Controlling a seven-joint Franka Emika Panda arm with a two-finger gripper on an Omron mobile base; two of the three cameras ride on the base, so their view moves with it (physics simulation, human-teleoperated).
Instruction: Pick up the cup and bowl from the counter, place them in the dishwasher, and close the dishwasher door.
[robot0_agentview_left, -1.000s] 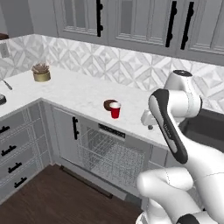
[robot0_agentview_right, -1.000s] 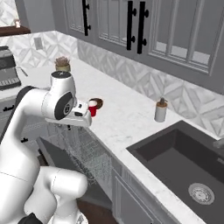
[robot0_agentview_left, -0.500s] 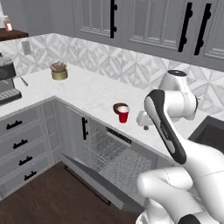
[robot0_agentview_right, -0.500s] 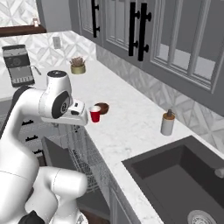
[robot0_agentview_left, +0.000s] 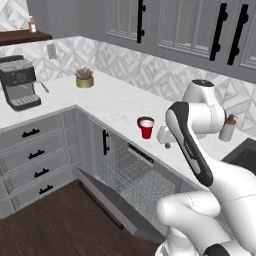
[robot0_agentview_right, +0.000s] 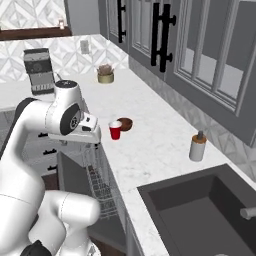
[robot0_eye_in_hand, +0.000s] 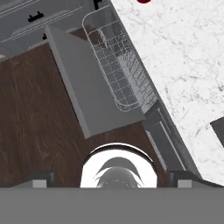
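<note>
The small red tapered cup (robot0_agentview_right: 115, 131) stands near the front edge of the long white marble-look counter (robot0_agentview_right: 160, 150), the shallow dark brown bowl (robot0_agentview_right: 124, 123) touching behind it. Below, the flat grey dishwasher door (robot0_eye_in_hand: 87, 98) hangs open beside the wire-mesh rack (robot0_eye_in_hand: 120, 72).

Robot arm (robot0_agentview_left: 192, 150): glossy white shell of rounded, bulging segments joined in series. Dark charcoal bands run along the seams between segments; 1 long dark stripe follows the near side of the upper link in the left base view. Top joint capped by a flat black disc. In the right base view, the wrist housing (robot0_agentview_right: 67, 117) shows a round dark grey joint face with a lighter centre. Lower body: smooth white rounded casing with 1 dark joint at the bottom edge. No cables visible.
</note>
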